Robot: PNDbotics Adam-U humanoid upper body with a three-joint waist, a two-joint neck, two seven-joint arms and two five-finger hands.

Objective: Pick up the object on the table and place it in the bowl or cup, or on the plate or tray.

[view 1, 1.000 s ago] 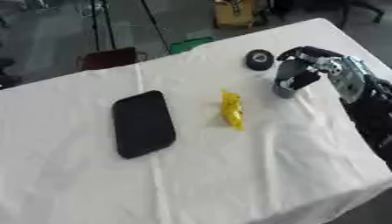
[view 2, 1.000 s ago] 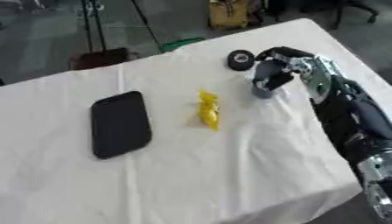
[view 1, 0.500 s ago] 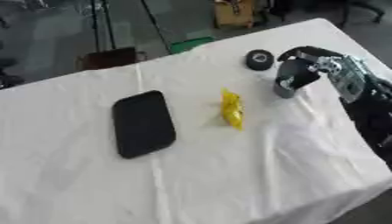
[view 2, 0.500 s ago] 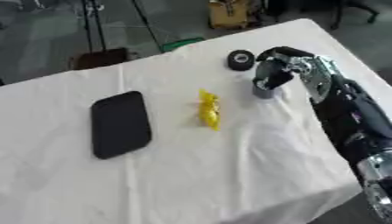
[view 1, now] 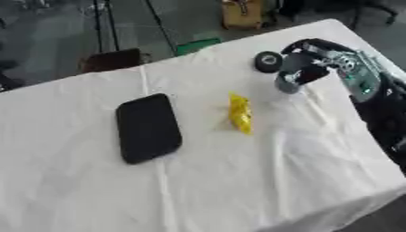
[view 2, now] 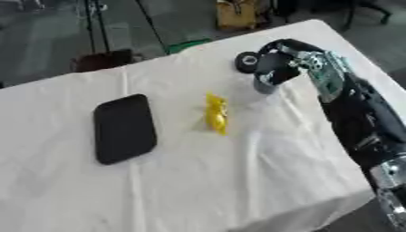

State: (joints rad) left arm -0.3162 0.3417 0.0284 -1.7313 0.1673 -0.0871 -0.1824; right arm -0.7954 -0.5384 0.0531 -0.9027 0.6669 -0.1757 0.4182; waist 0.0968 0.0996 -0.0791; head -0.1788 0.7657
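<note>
No writing or label can be read on anything here. The right hand comes in from the right side over the far right part of the counter, which is draped in a white cloth. Its fingers are curled down around a small grey cup, closed on its upper part. Just behind the cup lies a round black object, close to the far edge. A yellow crinkled packet lies near the middle, apart from the hand and cup. To its left sits a black rounded tray, well clear of the packet. The nearest part of the cloth is open. The left hand does not show.
</note>
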